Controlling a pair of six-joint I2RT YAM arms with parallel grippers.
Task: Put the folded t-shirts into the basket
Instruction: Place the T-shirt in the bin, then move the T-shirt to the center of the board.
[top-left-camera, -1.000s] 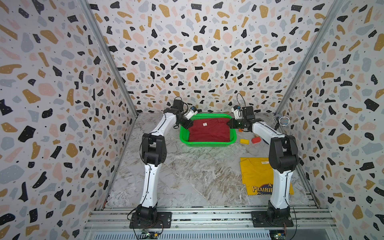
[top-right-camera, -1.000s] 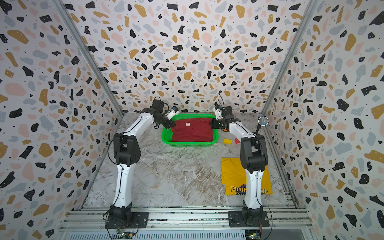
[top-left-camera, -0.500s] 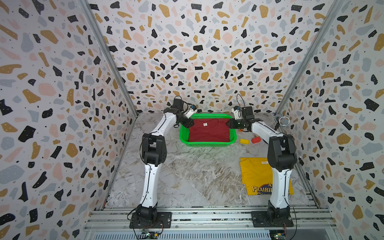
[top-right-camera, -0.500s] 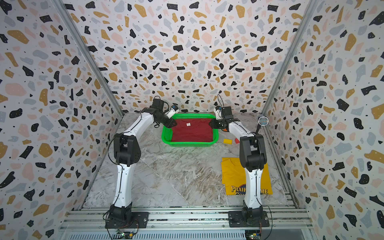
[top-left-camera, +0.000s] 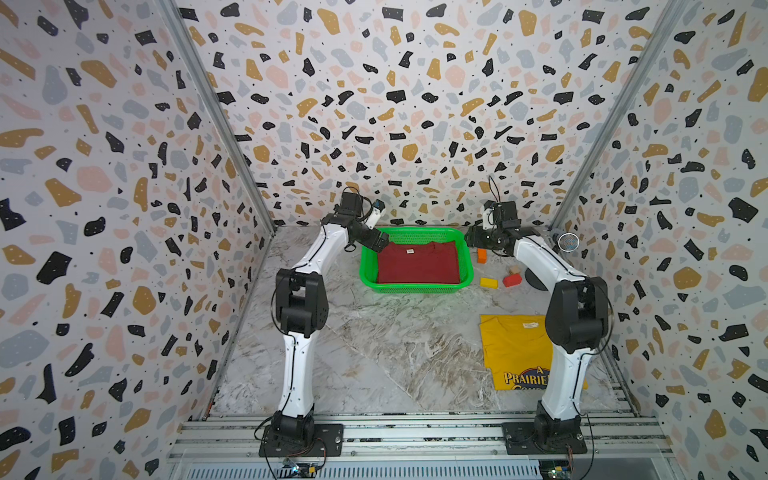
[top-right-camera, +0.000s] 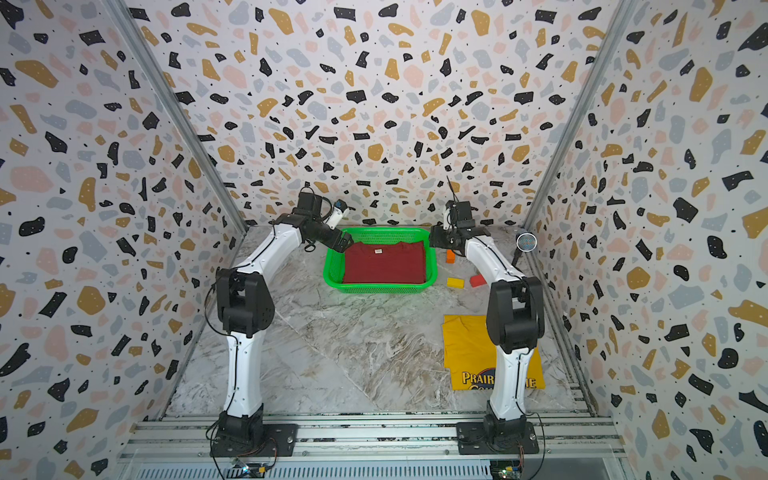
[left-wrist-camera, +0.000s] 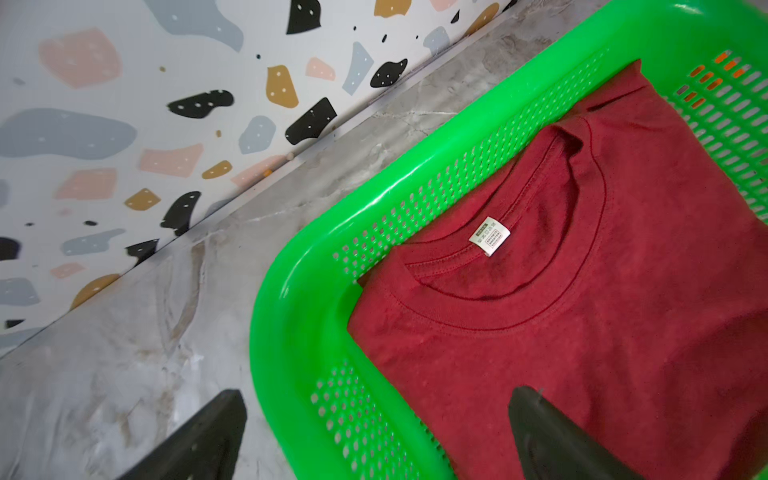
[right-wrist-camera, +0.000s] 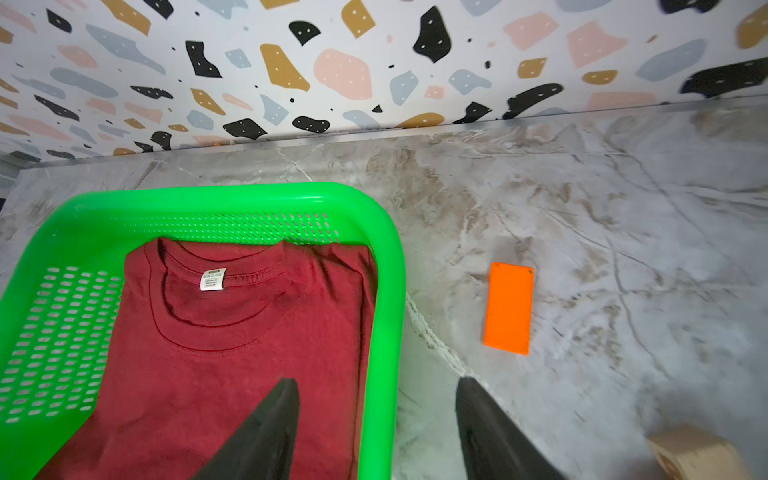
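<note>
Astride the basket (top-left-camera: 415, 287) rim, the left pincer (left-wrist-camera: 378, 395) and right pincer (right-wrist-camera: 378, 382) gape wide, empty (dark red shirt (top-left-camera: 417, 264) inside, apparently flat).

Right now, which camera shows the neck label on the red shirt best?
The left wrist view: the label sits large and sharp inside the collar of the red shirt, its print lines visible though unreadable. The right wrist view shows it smaller. In both top views it is only a pale speck.
</note>
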